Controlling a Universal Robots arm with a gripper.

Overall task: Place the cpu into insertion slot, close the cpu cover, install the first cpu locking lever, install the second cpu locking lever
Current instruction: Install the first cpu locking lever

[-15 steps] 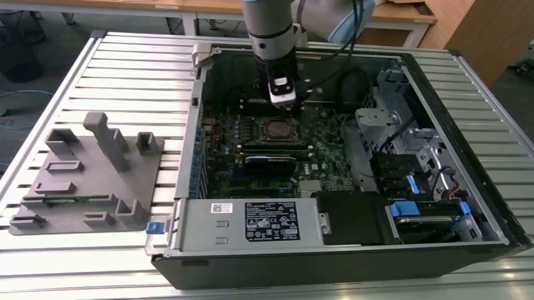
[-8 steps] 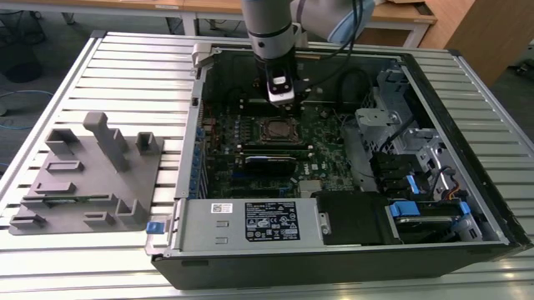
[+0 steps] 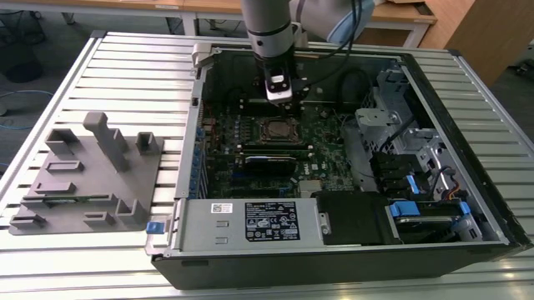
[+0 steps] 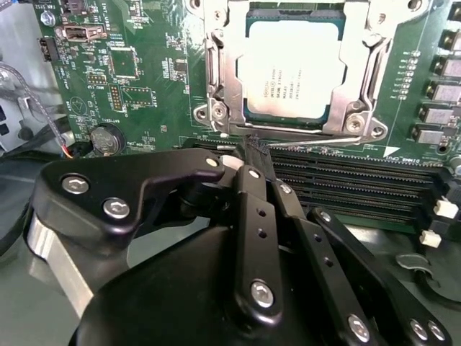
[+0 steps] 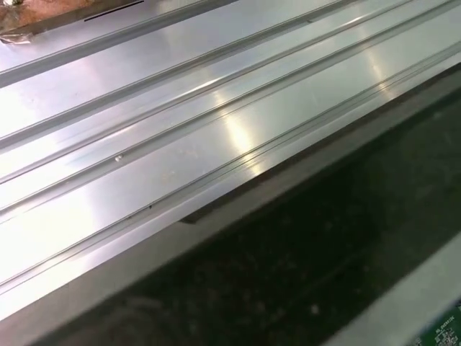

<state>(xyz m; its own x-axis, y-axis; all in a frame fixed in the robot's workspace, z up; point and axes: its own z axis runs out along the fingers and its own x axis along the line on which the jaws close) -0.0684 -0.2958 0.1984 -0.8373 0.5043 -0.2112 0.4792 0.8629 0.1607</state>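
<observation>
Already the cpu (image 4: 292,68) lay flat in the insertion slot (image 3: 260,131), its dull silver top showing through the square cut-out of the cpu cover (image 4: 218,76), which was down around it. In the exterior view the arm (image 3: 267,25) reached straight down into the open computer case (image 3: 334,265), which lay on its side on the slatted metal table (image 3: 134,69), and the gripper (image 4: 257,146) hung just beside the socket, on its far side. In the second wrist view the black fingers (image 4: 248,202) were drawn narrowly together, their tips meeting at the socket's near edge, right where a thin wire lever (image 4: 324,142) ran along that edge. Whether the tips pinched the wire or merely pressed against it could not be told. Long black memory slots (image 4: 346,187) lay between the socket and the gripper body, and a round coin battery (image 4: 106,138) sat on the green board (image 4: 151,43). A grey fixture tray (image 3: 84,181) stood on the table at the exterior view's left, well apart from the case
</observation>
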